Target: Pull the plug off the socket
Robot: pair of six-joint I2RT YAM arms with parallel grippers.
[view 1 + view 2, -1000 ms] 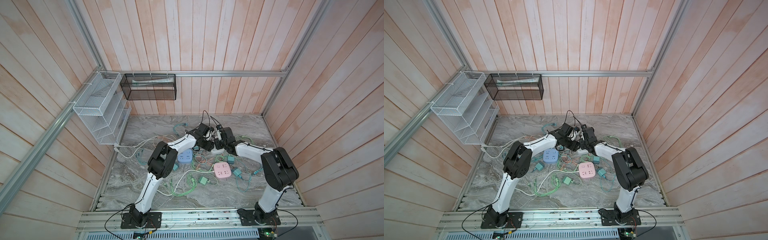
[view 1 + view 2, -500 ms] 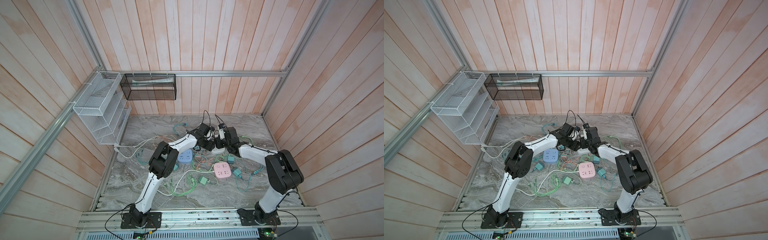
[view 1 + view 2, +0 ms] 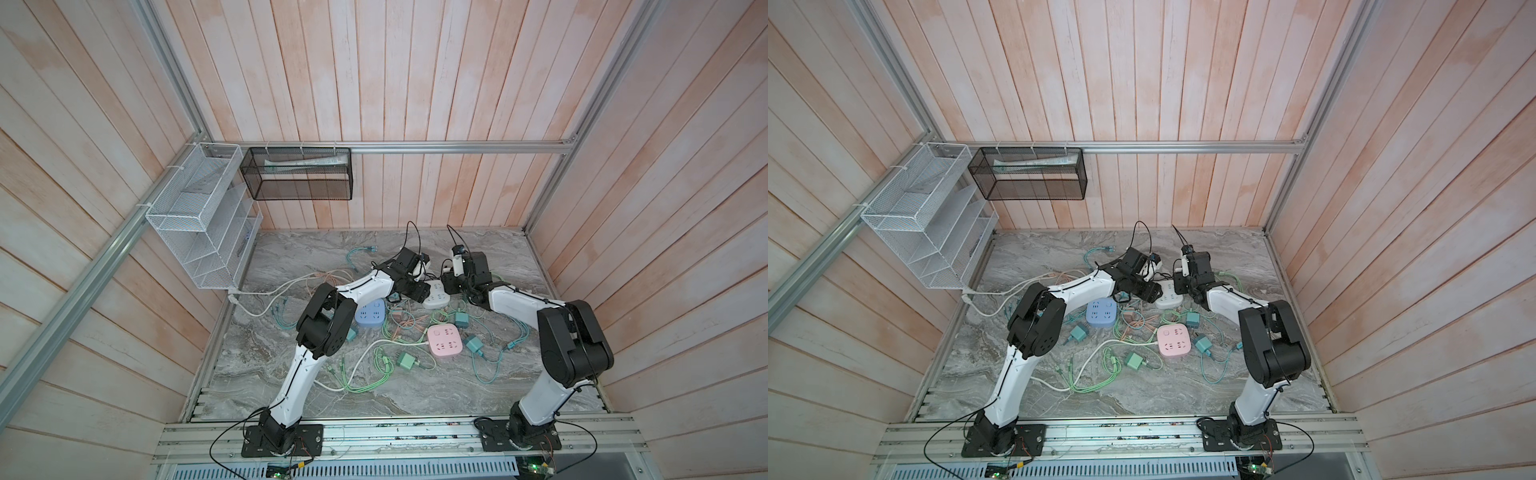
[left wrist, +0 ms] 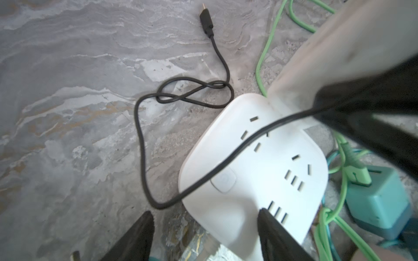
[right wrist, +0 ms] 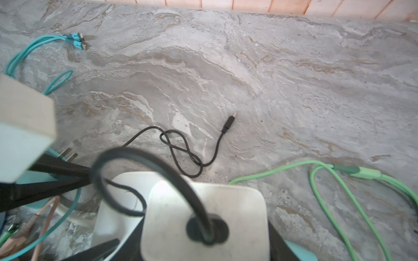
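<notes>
The white socket (image 3: pixel 436 294) (image 3: pixel 1169 300) lies mid-table among the cables. My left gripper (image 4: pixel 203 235) is open over its near end. One of its fingers (image 4: pixel 271 235) sits over the socket's top face (image 4: pixel 260 171), and the other finger (image 4: pixel 138 237) stands off to the side over bare table. My right gripper (image 5: pixel 203 246) is shut on the white cube plug (image 5: pixel 203 210), which trails a black cable (image 5: pixel 172 144). The plug (image 4: pixel 316 56) stands tilted at the socket's far end. Its pins are hidden.
A blue socket (image 3: pixel 370 318) and a pink socket (image 3: pixel 444 340) lie nearer the front. Several teal adapters (image 3: pixel 406 360) and green cables (image 5: pixel 328 180) are scattered around them. White (image 3: pixel 199 232) and black (image 3: pixel 299 174) wire baskets hang on the left and back walls.
My right wrist has shifted a little to the right and back with the plug in its grip. The left arm and the socket have stayed in place.
</notes>
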